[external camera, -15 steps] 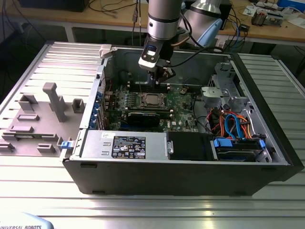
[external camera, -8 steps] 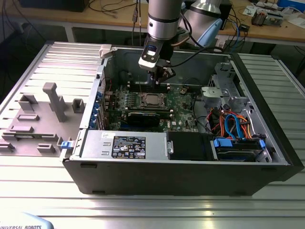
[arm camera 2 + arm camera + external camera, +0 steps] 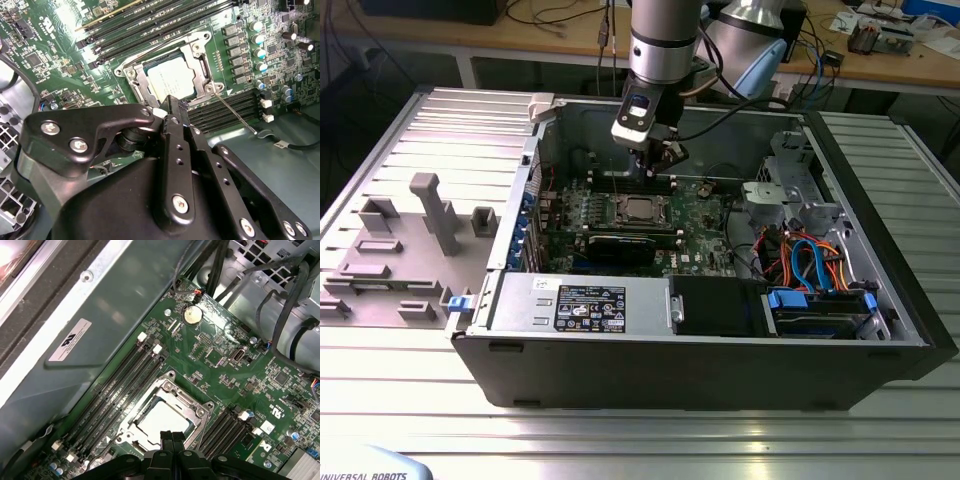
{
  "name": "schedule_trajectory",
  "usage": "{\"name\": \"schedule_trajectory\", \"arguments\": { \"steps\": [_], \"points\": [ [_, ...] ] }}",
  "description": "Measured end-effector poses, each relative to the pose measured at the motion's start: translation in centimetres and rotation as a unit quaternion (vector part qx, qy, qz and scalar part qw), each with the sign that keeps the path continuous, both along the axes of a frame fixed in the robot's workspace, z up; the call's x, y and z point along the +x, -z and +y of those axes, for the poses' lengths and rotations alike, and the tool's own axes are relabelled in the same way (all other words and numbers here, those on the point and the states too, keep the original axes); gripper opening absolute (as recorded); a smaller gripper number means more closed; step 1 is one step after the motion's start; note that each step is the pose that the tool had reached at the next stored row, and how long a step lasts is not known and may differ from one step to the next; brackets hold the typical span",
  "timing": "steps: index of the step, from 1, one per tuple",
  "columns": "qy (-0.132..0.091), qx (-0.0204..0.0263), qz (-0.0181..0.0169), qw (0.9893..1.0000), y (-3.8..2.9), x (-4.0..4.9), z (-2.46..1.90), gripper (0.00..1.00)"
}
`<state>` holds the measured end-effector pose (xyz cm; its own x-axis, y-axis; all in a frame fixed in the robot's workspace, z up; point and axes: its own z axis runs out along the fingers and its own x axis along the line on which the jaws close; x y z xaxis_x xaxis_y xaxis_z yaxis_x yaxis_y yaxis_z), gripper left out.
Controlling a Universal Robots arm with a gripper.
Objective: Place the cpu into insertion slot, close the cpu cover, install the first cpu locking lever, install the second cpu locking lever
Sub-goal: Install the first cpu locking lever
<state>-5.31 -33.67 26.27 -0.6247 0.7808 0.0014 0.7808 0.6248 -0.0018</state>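
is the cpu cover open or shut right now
Shut: the cpu cover lies flat, its frame around the cpu, whose silvery top shows through the window in both wrist views.

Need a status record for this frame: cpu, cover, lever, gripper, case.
cpu: seated, metal top showing through the cover's window
cpu cover: down flat over the cpu
locking lever: one thin rod sticks out from a cover corner across the memory slots; latched or not, cannot tell
gripper: fingers shut, tips at the cover's edge; contact cannot tell
computer case: open, lying on its side
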Motion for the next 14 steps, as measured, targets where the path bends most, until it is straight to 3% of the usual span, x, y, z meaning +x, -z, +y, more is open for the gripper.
{"name": "schedule_trajectory", "arguments": {
  "steps": [14],
  "points": [
    [-0.017,0.0,0.0,0.9999,0.0,0.0,-0.08,0.11]
  ]
}}
